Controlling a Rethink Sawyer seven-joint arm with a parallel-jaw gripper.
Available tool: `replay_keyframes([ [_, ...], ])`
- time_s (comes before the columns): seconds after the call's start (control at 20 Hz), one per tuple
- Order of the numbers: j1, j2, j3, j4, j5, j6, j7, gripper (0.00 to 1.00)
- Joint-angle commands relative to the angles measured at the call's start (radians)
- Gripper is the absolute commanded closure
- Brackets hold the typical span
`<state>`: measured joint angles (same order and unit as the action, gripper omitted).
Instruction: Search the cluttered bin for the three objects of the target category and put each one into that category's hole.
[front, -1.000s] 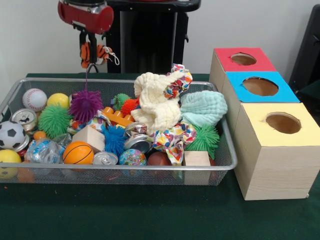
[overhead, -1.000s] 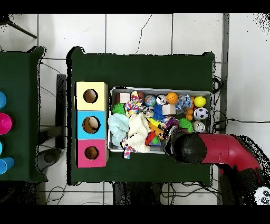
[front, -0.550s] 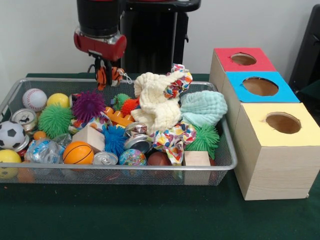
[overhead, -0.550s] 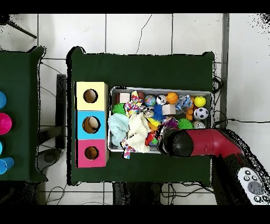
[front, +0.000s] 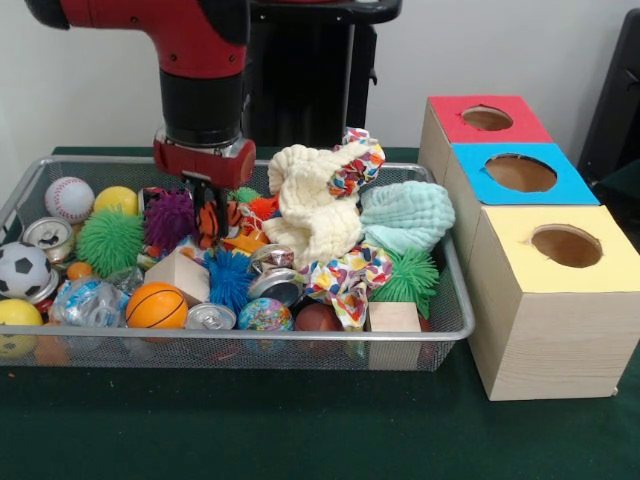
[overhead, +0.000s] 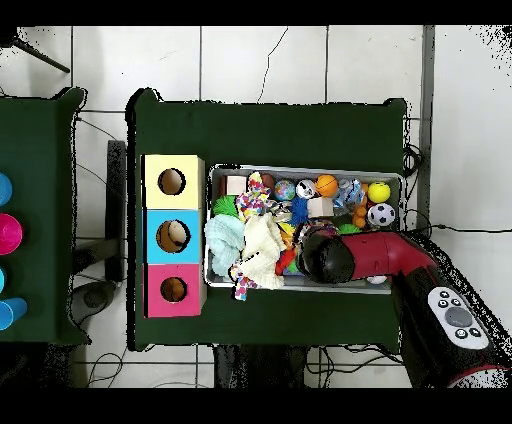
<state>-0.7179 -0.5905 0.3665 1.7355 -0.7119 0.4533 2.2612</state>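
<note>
My gripper (front: 212, 222) has come down into the wire bin (front: 250, 348), left of centre. Its fingers are nearly closed, with an orange-and-black striped soft toy held between them. They sit beside a purple spiky ball (front: 166, 218) and over an orange toy brick (front: 243, 242). Around them lie green spiky balls (front: 108, 240), a blue one (front: 230, 278), a small basketball (front: 156, 306), a baseball (front: 68, 198), cans (front: 210, 318), wooden blocks (front: 394, 318) and cloths (front: 312, 205). In the overhead view the arm's head (overhead: 326, 258) hides the gripper.
Three boxes with round holes stand in a row right of the bin: red (front: 450, 112) at the back, blue (front: 476, 186) in the middle, yellow (front: 520, 272) nearest. A mint cloth (front: 408, 215) and a patterned cloth (front: 345, 280) fill the bin's right half.
The arm has dropped from above the bin's back rim into the clutter and shifted slightly right. The purple spiky ball, tied to it by a strand before, now lies beside the fingers.
</note>
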Motion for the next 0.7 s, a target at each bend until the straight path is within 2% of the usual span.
replay_keyframes([
  [0.05, -0.033, 0.099, 0.014, -0.169, -0.065, -0.029, -0.11, 1.0],
  [0.6, -0.018, 0.103, 0.008, -0.208, -0.12, -0.036, -0.123, 1.0],
  [0.65, -0.014, 0.102, 0.005, -0.21, -0.124, -0.038, -0.116, 0.0],
  [0.7, -0.012, 0.101, 0.004, -0.211, -0.125, -0.037, -0.114, 0.0],
])
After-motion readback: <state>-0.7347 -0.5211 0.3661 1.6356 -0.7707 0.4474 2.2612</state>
